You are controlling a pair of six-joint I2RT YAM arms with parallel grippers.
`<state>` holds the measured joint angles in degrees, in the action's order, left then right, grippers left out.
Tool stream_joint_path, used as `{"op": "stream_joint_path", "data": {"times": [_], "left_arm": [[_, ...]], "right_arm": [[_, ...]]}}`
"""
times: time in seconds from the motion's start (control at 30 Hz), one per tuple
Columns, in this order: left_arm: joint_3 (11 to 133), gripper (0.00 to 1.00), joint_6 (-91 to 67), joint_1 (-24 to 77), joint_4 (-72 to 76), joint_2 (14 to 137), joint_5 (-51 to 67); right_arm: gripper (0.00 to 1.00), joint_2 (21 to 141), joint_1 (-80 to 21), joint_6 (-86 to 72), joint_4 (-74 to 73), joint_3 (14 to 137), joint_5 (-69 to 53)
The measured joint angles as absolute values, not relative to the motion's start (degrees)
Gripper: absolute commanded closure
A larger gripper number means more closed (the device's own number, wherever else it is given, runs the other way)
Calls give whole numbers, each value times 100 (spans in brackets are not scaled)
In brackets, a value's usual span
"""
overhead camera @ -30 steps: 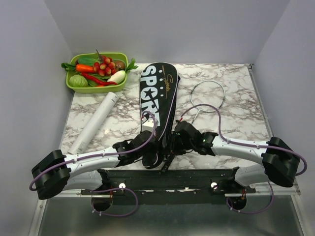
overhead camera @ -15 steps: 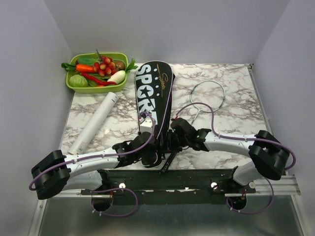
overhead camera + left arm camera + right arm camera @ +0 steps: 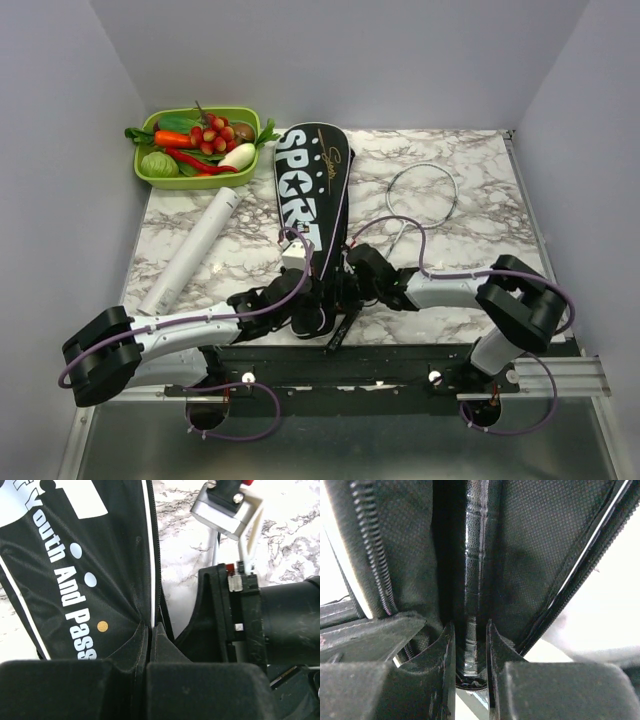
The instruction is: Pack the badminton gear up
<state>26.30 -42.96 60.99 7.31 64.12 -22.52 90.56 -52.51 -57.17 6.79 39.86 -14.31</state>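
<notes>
The black bag (image 3: 312, 190) lettered "SPORT" lies lengthwise in the middle of the table, its near end open. My left gripper (image 3: 303, 303) is shut on the bag's fabric edge (image 3: 151, 632) beside the zip. My right gripper (image 3: 346, 288) is shut on a racket's black handle (image 3: 473, 605), which runs into the bag's open mouth (image 3: 530, 555); that racket's head is hidden inside. A second racket (image 3: 421, 192), silver-framed, lies bare on the table right of the bag. The white tube (image 3: 193, 251) lies to the left.
A green tray (image 3: 152, 178) of toy vegetables stands at the back left corner. The two wrists crowd together at the bag's near end, and the right gripper's body (image 3: 250, 625) fills the right of the left wrist view. Grey walls enclose the table.
The right arm has moved down and a little left with the handle. The bag's far end has shifted left. The left gripper has kept its hold.
</notes>
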Motion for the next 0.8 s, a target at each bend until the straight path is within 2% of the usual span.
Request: {"op": "stream_joint_path", "data": {"times": [0.03, 0.07, 0.1, 0.17, 0.27, 0.37, 0.57, 0.8], "left_arm": [[2604, 100, -4296, 6099, 757, 6412, -2252], [2578, 100, -4296, 6099, 770, 6412, -2250], [2556, 100, -4294, 6099, 775, 6412, -2246], [2504, 100, -4307, 6099, 827, 6414, -2178], [2429, 100, -4298, 6125, 849, 6403, -2158], [2418, 100, -4296, 6128, 875, 6392, -2158], [2418, 100, -4298, 6169, 851, 6274, -2073], [2408, 100, -4318, 6361, 703, 6036, -1614]], "right_arm": [[75, 9144, -5242, -5741, 840, 3946, -1507], [62, 9236, -5234, -5758, 1066, 3881, -1594], [56, 9306, -5227, -5778, 1278, 3800, -1660], [44, 9369, -5203, -5802, 1629, 3662, -1737], [35, 9341, -5041, -5688, 1828, 3546, -1667], [31, 9111, -4956, -5586, 1772, 3430, -1525], [30, 8217, -4943, -5280, 886, 3409, -805], [28, 7345, -4847, -5068, -593, 3953, 742]]}}
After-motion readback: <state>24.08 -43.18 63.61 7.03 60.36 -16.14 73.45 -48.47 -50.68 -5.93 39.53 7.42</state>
